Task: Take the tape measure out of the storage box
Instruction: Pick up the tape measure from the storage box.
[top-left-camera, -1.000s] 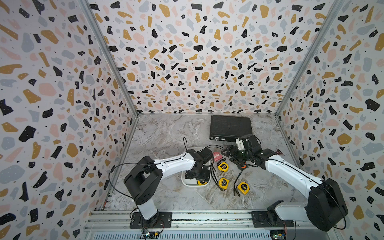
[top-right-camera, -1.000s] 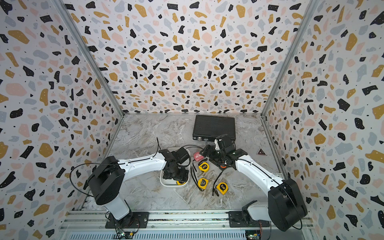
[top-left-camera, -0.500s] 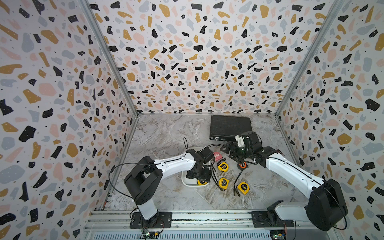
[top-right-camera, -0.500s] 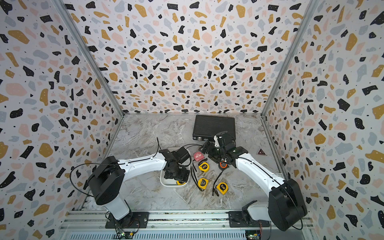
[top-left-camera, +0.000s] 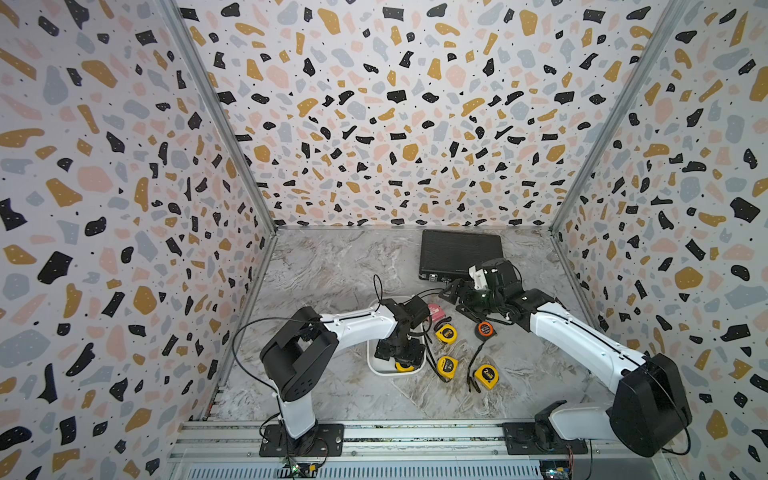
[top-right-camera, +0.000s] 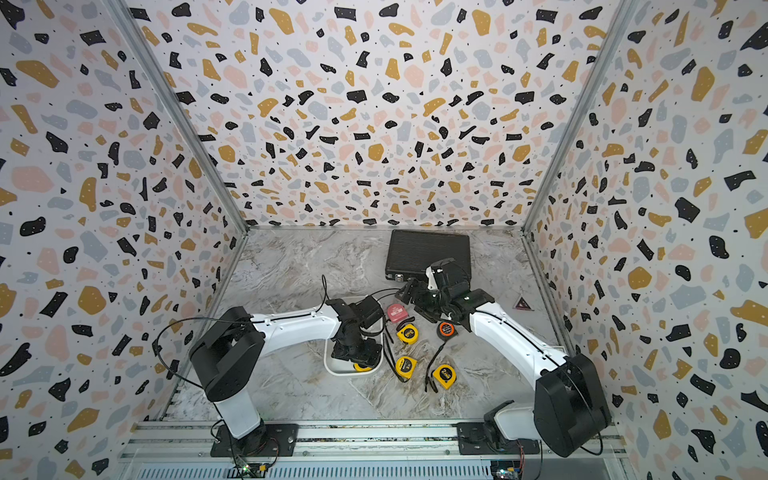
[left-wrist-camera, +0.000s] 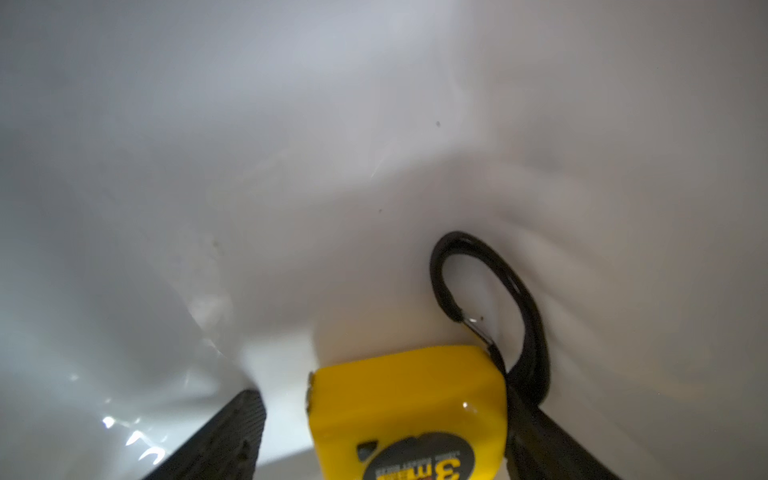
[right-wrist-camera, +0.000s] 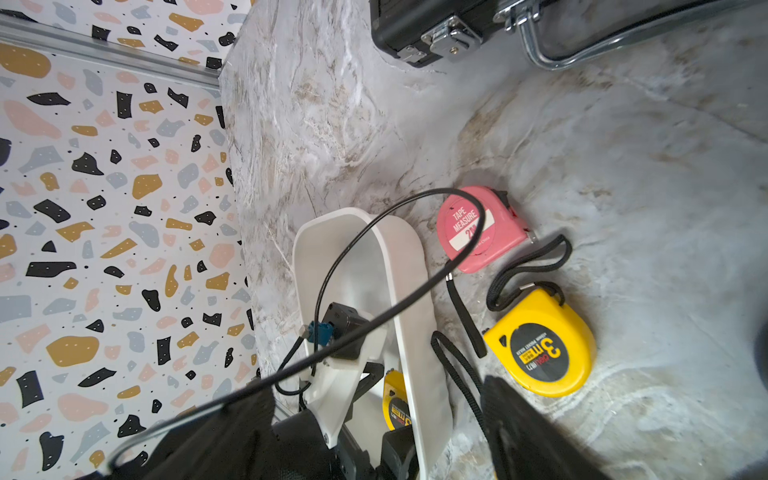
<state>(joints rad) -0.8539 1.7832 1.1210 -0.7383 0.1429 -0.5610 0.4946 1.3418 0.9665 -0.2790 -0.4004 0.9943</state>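
The white storage box (top-left-camera: 373, 363) (top-right-camera: 330, 365) lies on the table's front middle. Inside it rests a yellow tape measure (left-wrist-camera: 409, 407) (top-left-camera: 404, 367) (top-right-camera: 363, 367) with a black wrist strap (left-wrist-camera: 490, 266). My left gripper (left-wrist-camera: 382, 399) (top-left-camera: 400, 353) reaches down into the box, open, one finger on each side of this tape measure. A gap shows at one finger (left-wrist-camera: 226, 436); the opposite finger sits against the case and strap. My right gripper (right-wrist-camera: 374, 449) (top-left-camera: 457, 296) hovers open and empty near the box's far end (right-wrist-camera: 332, 224).
Beside the box lie a pink tape measure (top-left-camera: 435, 311) (right-wrist-camera: 478, 228), three yellow ones (top-left-camera: 446, 333) (top-left-camera: 447, 365) (top-left-camera: 487, 376) and a black-and-orange one (top-left-camera: 484, 329). A black ribbed briefcase (top-left-camera: 459, 251) (right-wrist-camera: 419, 25) sits at the back. Patterned walls enclose the table.
My right gripper has drawn back and up toward the briefcase, uncovering the black-and-orange tape measure. The left gripper stays in the box, its jaws slightly narrower.
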